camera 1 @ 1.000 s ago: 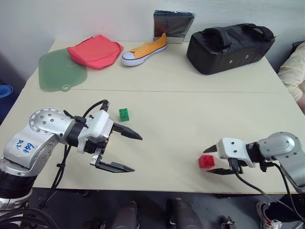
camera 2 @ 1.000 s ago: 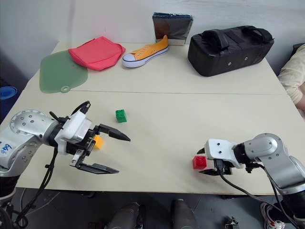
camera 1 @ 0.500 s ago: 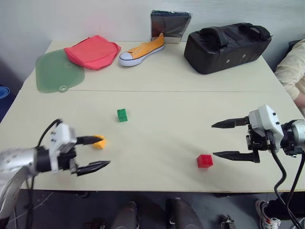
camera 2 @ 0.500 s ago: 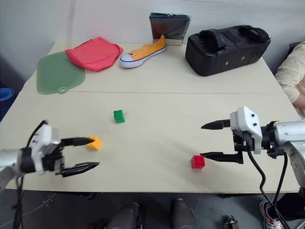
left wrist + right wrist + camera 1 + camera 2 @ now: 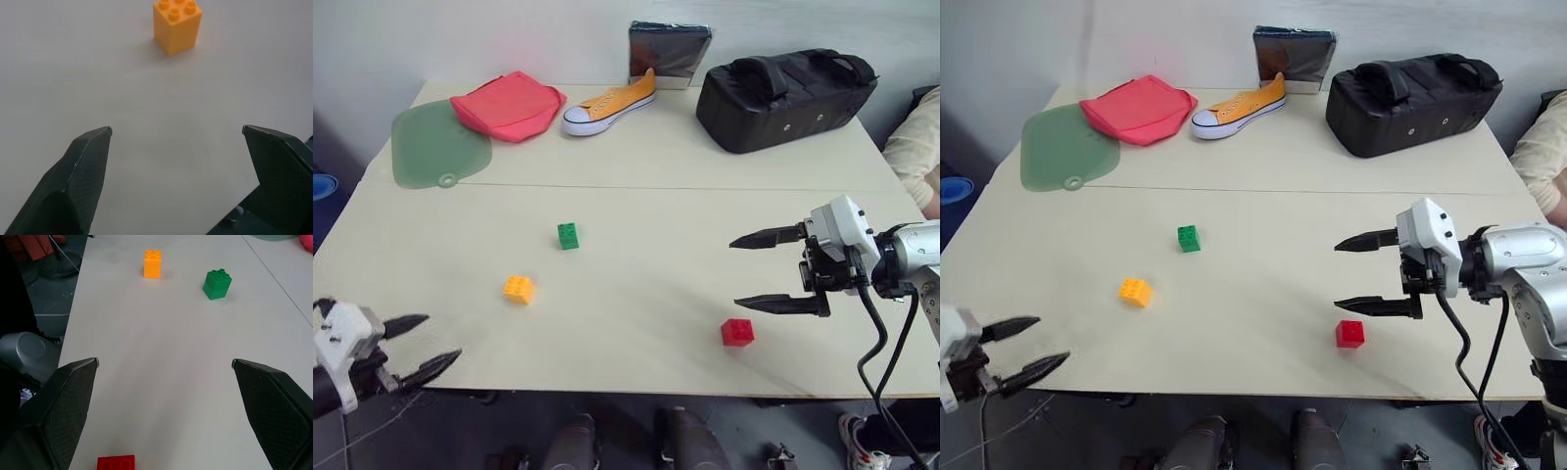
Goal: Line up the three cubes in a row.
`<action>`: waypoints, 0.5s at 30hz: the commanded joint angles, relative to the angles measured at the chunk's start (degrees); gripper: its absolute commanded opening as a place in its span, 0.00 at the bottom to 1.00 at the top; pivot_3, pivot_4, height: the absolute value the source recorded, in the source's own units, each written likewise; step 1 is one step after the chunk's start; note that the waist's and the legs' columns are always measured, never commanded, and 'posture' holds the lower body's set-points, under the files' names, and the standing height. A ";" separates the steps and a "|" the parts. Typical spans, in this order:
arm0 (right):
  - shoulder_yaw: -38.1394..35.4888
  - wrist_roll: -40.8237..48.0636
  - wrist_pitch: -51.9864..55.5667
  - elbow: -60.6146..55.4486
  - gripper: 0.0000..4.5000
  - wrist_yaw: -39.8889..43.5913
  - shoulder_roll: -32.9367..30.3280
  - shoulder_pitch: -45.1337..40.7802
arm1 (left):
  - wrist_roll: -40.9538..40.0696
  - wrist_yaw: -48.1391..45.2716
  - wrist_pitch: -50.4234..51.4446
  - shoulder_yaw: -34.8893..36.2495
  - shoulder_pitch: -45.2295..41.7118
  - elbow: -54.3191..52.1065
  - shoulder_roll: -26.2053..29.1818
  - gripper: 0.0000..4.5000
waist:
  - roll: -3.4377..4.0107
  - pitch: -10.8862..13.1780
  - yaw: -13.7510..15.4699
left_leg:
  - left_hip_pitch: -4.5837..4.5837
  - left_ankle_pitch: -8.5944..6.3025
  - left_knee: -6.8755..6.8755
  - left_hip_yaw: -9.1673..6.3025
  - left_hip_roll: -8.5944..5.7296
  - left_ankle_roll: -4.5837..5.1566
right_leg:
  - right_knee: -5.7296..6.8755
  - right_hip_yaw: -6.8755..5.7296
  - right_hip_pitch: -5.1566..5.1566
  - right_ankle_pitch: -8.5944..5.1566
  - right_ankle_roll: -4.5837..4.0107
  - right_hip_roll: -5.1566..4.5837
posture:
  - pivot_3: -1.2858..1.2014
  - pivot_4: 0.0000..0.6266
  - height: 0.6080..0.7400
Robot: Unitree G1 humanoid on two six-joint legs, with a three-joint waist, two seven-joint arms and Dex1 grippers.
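Observation:
Three small studded cubes lie apart on the beige table. The green cube [image 5: 568, 235] is mid-table, the yellow-orange cube [image 5: 518, 289] sits nearer the front left, and the red cube [image 5: 737, 332] rests near the front right. My right gripper [image 5: 756, 271] hovers open just above and beyond the red cube, fingers pointing left, holding nothing. My left gripper [image 5: 429, 344] is open at the table's front left corner, well short of the yellow-orange cube [image 5: 177, 25]. The right wrist view shows the red cube [image 5: 116, 463] below its fingers.
At the table's back lie a green mat [image 5: 435, 145], a red pouch [image 5: 507, 103], an orange shoe [image 5: 609, 103], a dark box [image 5: 669, 53] and a black bag [image 5: 785, 95]. A person's sleeve [image 5: 915, 137] shows at the right edge. A seam [image 5: 636, 187] crosses the table.
My right gripper has let go of the red cube, opened and risen above it. My left gripper has swung away from the yellow-orange cube toward the front left corner, staying open.

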 commanded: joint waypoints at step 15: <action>-0.40 3.93 2.98 -9.93 1.00 -5.00 2.58 1.45 | 13.50 -6.64 -6.54 -44.46 -55.54 21.88 7.74 1.00 | 0.00 -0.01 -0.40 | -0.10 0.20 0.04 0.12 -0.04 -0.35 | 0.27 0.01 -0.12 0.04 0.08 0.16 | 0.52 0.24 1.00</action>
